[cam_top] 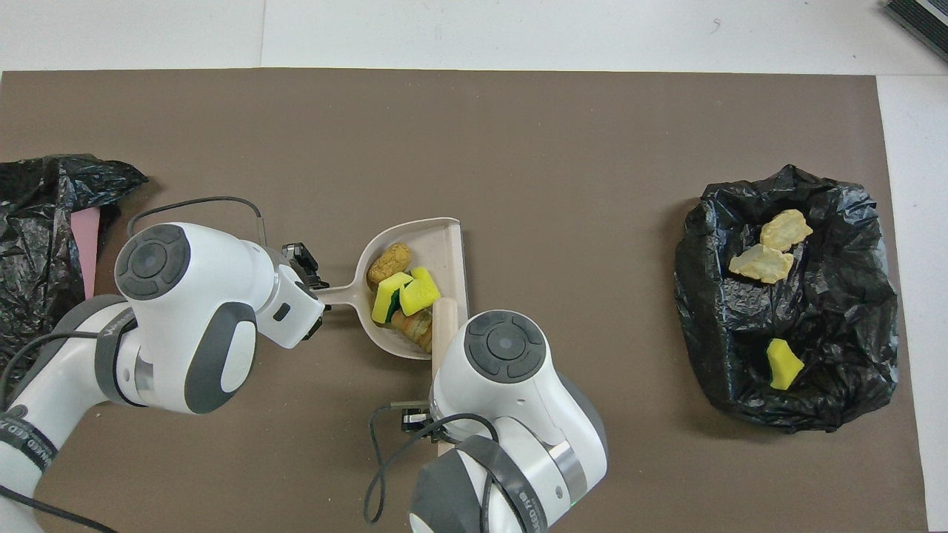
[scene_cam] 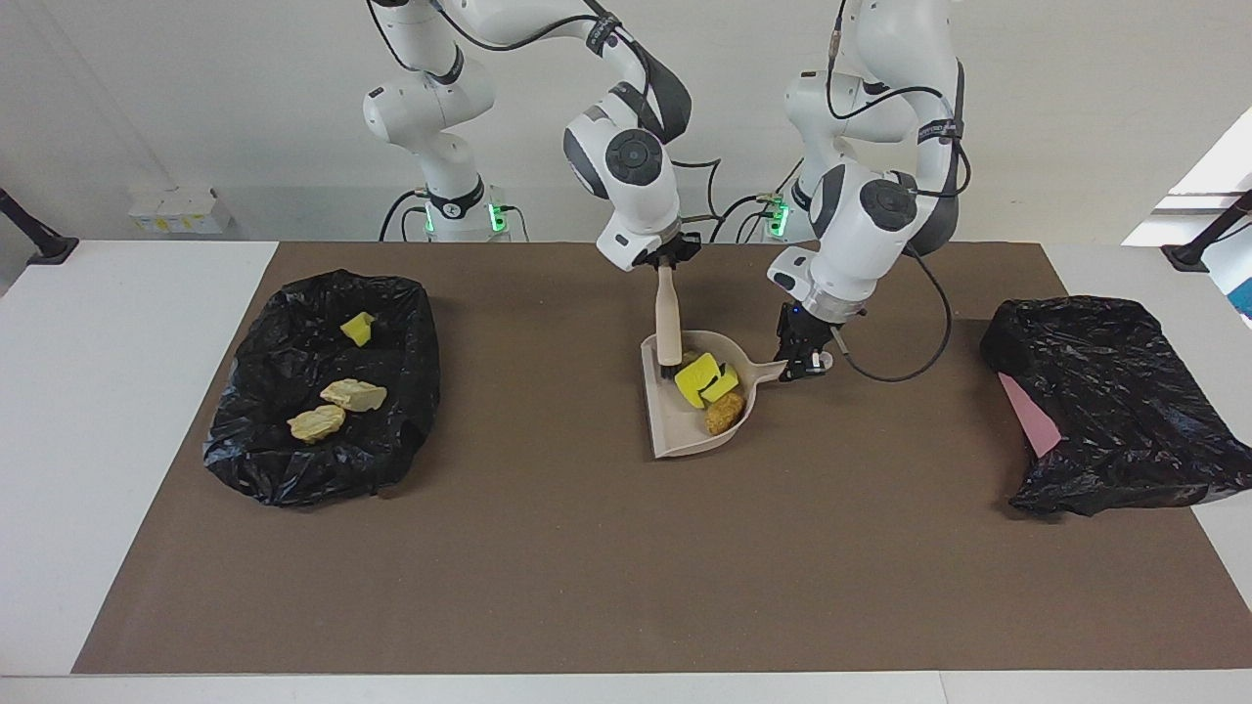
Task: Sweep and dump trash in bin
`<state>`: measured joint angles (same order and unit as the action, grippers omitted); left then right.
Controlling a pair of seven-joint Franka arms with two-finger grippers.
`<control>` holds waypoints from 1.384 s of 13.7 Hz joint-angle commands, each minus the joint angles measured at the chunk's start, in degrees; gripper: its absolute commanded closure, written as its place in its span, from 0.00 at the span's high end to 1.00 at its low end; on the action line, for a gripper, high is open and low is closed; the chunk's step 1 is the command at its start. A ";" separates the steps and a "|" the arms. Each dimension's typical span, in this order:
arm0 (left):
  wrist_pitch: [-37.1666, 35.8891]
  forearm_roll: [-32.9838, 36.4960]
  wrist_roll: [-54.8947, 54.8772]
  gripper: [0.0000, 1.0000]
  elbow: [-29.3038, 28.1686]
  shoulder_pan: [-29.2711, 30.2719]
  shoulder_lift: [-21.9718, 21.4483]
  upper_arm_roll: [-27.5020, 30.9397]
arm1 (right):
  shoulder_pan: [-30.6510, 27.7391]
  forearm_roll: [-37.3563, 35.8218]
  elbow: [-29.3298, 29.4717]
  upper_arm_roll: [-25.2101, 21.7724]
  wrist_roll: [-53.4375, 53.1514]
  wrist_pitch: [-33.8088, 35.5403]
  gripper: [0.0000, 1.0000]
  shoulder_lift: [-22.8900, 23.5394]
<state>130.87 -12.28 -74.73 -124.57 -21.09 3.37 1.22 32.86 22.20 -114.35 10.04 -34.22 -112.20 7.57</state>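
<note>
A beige dustpan (scene_cam: 675,435) lies mid-table. It holds yellow sponge chunks (scene_cam: 700,380) and a brown bread-like lump (scene_cam: 725,414); they also show in the overhead view, the sponges (cam_top: 404,295) and the lump (cam_top: 389,260). My left gripper (scene_cam: 804,364) is shut on the dustpan's handle (cam_top: 342,295). My right gripper (scene_cam: 667,259) is shut on the beige brush (scene_cam: 669,318), held slanting with its bristles in the pan on the side nearer the robots. A black-bag-lined bin (scene_cam: 284,460) at the right arm's end holds one yellow chunk (scene_cam: 357,329) and two tan lumps (scene_cam: 354,394).
A second crumpled black bag (scene_cam: 1115,401) with a pink sheet (scene_cam: 1027,416) lies at the left arm's end. A brown mat (scene_cam: 587,567) covers the table. In the overhead view the bin (cam_top: 844,296) is at the right arm's end.
</note>
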 commanded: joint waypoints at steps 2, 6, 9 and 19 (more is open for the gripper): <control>0.44 -3.27 -2.35 0.00 0.55 0.96 0.05 -0.17 | -0.96 -1.45 -1.32 -0.02 1.09 2.41 0.00 -4.74; -1.05 -3.27 -3.75 0.00 2.23 2.63 0.94 -0.08 | -0.26 -6.20 -4.90 0.06 -0.40 2.17 0.00 -8.96; -1.75 -3.27 -8.48 0.00 4.15 6.75 2.16 -0.08 | 2.72 -7.61 -12.28 0.24 -3.73 -2.74 0.00 -13.53; -22.31 -2.04 -26.77 0.00 20.84 23.01 5.77 0.09 | 19.16 -7.43 -21.88 0.24 -19.65 -14.00 0.00 -12.23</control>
<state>113.67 -14.22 -98.29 -108.76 -0.60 8.17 1.66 51.19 15.77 -134.40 10.40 -51.27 -123.83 -4.21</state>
